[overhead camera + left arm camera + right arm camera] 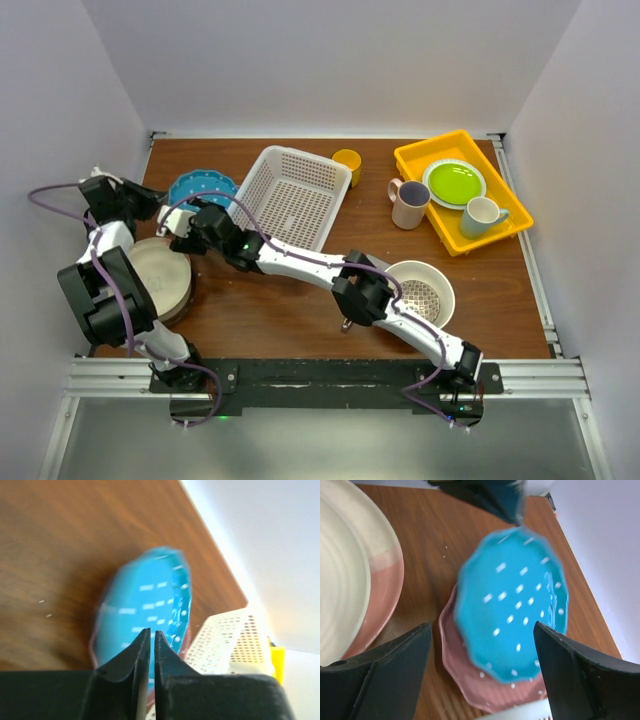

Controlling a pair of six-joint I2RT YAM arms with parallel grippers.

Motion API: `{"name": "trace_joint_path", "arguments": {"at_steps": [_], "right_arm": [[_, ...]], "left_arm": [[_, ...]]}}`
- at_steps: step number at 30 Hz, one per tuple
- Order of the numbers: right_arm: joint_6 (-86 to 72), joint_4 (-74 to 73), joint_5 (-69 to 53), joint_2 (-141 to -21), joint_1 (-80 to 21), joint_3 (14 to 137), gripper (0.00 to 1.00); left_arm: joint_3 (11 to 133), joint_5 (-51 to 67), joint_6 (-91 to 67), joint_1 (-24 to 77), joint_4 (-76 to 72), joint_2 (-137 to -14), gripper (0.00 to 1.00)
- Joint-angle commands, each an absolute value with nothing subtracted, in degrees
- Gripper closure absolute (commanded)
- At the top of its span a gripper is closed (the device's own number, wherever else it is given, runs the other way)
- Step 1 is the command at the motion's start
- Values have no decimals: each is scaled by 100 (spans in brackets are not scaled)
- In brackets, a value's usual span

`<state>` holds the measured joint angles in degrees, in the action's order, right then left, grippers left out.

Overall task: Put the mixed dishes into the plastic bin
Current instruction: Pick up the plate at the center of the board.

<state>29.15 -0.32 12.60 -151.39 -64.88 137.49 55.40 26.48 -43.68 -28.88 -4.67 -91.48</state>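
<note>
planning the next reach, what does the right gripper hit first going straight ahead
Probably the blue dotted plate, framed between the open fingers of the right gripper, over a pink plate; depth is unclear.

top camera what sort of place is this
Probably a robot test cell, not a kitchen: bare white walls box in the wooden table, and a metal rail runs along its near edge.
</note>
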Motion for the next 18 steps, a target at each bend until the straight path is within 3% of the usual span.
{"name": "trace_joint_path", "arguments": {"at_steps": [1,7,13,16,18], "right_arm": [[3164,677,1713,-15424,-6592,14457,16],[3121,1002,1854,-15627,-6574,14485,16],[2664,880,1345,-14617,-6504,13746,12],[2374,186,871,-14398,-6399,13974,8],[2312,-367,292,-14283,-6320,14114,4]], "left_arm": [[5493,2953,-4518,-2936,-1037,-8763,100],[5370,2865,-4395,-2944,-1020,-8771,100],[5660,2576,-3815,-2936,-686,-9227,100],[5871,2391,-3490,-2927,-431,-9395,72],[6046,2277,-3288,-2874,-300,-9500,63]]}}
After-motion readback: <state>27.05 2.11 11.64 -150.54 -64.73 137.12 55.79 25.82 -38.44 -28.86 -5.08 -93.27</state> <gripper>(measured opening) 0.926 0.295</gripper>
